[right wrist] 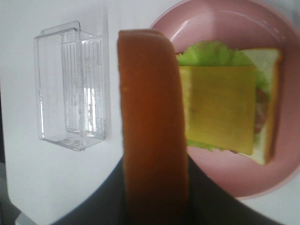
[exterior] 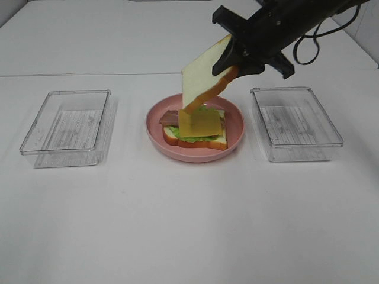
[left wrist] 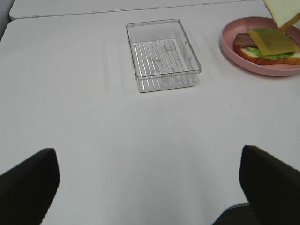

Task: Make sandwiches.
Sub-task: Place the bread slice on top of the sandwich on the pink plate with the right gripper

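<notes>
A pink plate (exterior: 195, 156) in the middle of the table holds an open sandwich: a bottom bread slice (exterior: 218, 143), green lettuce (right wrist: 208, 52), bacon (exterior: 168, 117) and a yellow cheese slice (exterior: 200, 123) on top. My right gripper (exterior: 232, 61) is shut on a second bread slice (exterior: 203, 76), which hangs tilted just above the stack with its lower corner near the cheese. In the right wrist view its orange-brown crust (right wrist: 152, 122) sits between the dark fingers (right wrist: 211, 201). My left gripper (left wrist: 150, 187) is open and empty, high over bare table well left of the plate.
Two empty clear plastic containers flank the plate, one on the left (exterior: 68, 127) and one on the right (exterior: 296, 121). The right arm and its cable (exterior: 308, 44) reach in from the back right. A table seam runs across the back.
</notes>
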Controlling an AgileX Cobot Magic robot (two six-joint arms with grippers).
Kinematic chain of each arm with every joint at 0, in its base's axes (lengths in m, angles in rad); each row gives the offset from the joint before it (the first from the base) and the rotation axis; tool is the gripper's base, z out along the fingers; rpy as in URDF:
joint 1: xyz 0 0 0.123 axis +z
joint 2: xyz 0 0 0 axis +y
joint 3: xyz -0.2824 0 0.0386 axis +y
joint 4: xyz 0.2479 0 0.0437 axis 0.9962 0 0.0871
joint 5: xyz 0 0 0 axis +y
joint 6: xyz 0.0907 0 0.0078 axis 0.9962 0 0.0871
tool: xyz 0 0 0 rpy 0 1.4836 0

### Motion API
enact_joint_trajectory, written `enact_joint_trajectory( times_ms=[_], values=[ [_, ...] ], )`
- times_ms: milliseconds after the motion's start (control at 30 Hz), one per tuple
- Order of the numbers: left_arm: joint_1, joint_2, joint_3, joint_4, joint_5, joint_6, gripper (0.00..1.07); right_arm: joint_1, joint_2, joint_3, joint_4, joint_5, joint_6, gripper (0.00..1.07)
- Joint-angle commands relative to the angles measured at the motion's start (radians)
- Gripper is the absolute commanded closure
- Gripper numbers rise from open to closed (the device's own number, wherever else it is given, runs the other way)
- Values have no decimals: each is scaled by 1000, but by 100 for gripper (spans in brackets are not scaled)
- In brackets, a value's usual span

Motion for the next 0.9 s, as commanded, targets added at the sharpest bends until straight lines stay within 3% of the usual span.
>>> enact_joint_trajectory(
  times_ms=[33, 100, 333, 900],
  values=[
    [-5, -17, -1, -1, -6, 2, 6, 6, 28, 5, 76, -33, -12, 107],
    [-5, -17, -1, -1, -6, 2, 6, 6, 74, 3, 160, -34, -42, 107],
    [-5, -17, -1, 0, -6, 2, 6, 6, 157, 3, 238, -34, -70, 107],
    [-5, -17, -1, 4, -6, 2, 6, 17, 191, 3, 274, -60, -81, 107]
  ],
)
